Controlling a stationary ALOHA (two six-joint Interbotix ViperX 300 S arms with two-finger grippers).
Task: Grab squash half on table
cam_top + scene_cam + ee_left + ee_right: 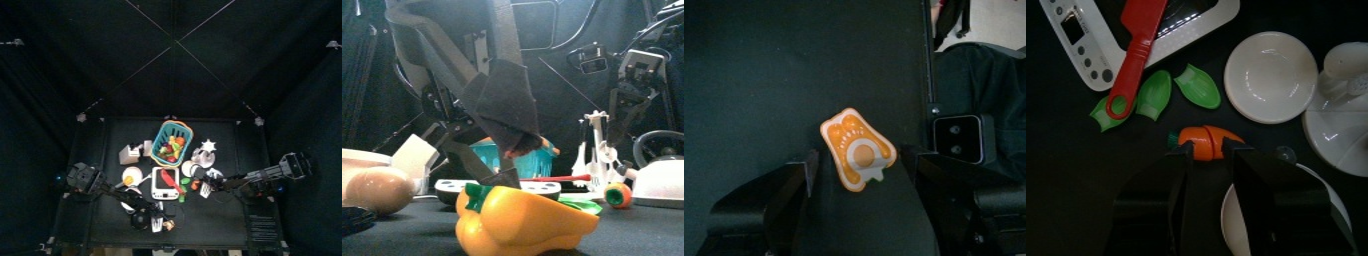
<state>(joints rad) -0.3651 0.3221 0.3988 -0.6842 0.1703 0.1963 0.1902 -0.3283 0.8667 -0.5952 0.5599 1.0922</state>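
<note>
Left tool (858, 160) hangs over the front of the worktop (764, 80) with its jaws spread as wide as they go and nothing in them, and the squash half (858, 150) lies flat on the black surface right between the two tips, touched by neither. Over on the right, the right tool (1213, 160) sits above a small orange-and-green piece (1205, 143) beside a white bowl (1271, 65); whether it grips anything, I cannot tell.

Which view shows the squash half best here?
The left wrist view: the squash half lies cut face up, fully visible between the open jaws. The front view shows only its side, close up. The top view barely shows it; the right wrist view doesn't.
</note>
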